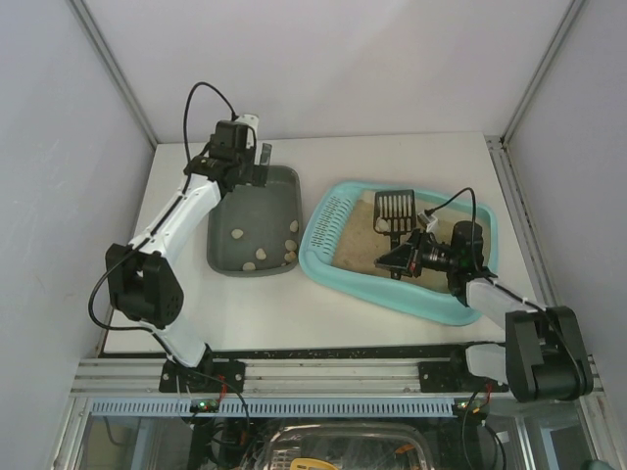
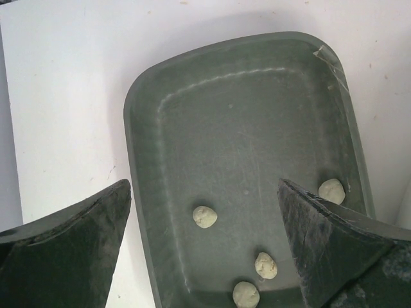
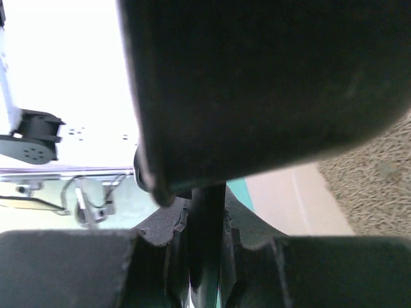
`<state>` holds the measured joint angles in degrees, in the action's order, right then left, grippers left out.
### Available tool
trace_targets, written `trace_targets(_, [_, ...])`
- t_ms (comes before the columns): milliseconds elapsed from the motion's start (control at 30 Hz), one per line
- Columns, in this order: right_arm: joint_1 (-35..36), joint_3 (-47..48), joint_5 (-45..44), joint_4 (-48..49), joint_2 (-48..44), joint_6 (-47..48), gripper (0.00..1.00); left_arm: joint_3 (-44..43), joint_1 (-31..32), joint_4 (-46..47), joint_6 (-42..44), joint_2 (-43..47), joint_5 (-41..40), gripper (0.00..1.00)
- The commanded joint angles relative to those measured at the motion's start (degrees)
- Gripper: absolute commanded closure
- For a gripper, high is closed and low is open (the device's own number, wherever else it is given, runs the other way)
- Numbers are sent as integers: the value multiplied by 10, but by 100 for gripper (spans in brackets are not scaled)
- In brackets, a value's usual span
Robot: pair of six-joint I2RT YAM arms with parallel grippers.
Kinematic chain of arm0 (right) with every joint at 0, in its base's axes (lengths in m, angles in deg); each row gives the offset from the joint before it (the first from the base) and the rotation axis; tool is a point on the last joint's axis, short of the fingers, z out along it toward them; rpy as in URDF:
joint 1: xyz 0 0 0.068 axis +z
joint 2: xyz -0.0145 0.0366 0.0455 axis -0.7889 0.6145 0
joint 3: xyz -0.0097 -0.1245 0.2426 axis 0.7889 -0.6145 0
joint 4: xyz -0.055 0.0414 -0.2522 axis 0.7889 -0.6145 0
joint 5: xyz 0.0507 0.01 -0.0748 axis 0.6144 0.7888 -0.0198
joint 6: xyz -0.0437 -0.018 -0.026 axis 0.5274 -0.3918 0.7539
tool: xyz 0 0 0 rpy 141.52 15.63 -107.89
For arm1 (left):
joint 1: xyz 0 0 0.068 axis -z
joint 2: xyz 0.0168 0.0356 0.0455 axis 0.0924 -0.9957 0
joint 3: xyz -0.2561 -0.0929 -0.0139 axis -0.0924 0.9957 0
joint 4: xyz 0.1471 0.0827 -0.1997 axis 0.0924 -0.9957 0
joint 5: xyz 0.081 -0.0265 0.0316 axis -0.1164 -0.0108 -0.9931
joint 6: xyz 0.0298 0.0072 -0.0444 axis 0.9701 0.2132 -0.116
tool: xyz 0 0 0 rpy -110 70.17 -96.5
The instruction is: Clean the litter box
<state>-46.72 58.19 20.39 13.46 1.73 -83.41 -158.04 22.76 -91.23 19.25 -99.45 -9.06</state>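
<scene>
Scoop (image 3: 257, 83) plastic, black and blurred, filled most of the right wrist view, its thin handle pinched between the fingers (image 3: 154, 250) of the right gripper (image 3: 205, 221). From above, the slotted head hung over the litter (image 1: 362, 245) toward the far side of the box (image 1: 411, 299). That box sat on the table (image 1: 294, 313) ahead of the right arm, just beside the tray (image 1: 215, 245) on its left. The scoop carried a pale lump. The left gripper (image 2: 202, 186) hovered spread wide and empty over the tray's far end, with pale lumps (image 2: 205, 217) lying on the floor below.

The likeliest trouble lay in the grip. It was on a narrow handle well back from a broad head, so a heavy load or a snag on the box's thick rim could have twisted the scoop in the jaws and tipped it. Any carry to the tray had to cross that rim, where a tilted or shaken head would have shed litter onto the table. The left arm was a second hazard: it hung where the scoop would need to empty, and a swing across might have struck it. Digging too steeply could also have shoved the box sideways, since nothing held it.
</scene>
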Motion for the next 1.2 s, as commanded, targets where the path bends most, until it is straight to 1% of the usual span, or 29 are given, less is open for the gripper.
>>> trace_targets(0, [-23,35,62,20,31,-73,100,2,10,20,23,19,20,0])
trace_targets(100, [-24,41,59,17,22,-88,100,5,11,17,32,19,63,0])
trace_targets(200, [-21,71,53,-33,16,-87,100,-1,12,11,31,18,87,0])
trace_targets(233, [-21,79,53,-33,16,-95,100,-7,11,3,27,16,92,0])
trace_targets(367, [-4,95,51,23,5,-153,100,-18,12,-18,29,22,105,0])
trace_targets(567, [44,97,55,16,-15,-219,100,-35,12,-76,73,34,100,0])
trace_targets(667, [49,98,38,-56,-52,-221,100,-26,12,-86,69,43,104,0])
trace_targets(767, [50,97,-5,-113,-127,-214,100,-14,15,-93,54,58,108,0])
trace_targets(867, [37,94,-64,-177,-210,-208,100,16,24,-94,73,85,109,0])
trace_targets(933, [41,89,-86,-193,-232,-226,100,34,26,-99,79,98,115,0])
trace_targets(1033, [102,88,-104,-198,-235,-230,100,55,25,-107,79,111,130,0])
trace_targets(1100, [100,71,-113,-195,-253,-232,100,66,28,-112,81,120,139,0])
trace_targets(1167, [81,34,-135,-167,-282,-262,100,74,28,-115,85,128,137,0])
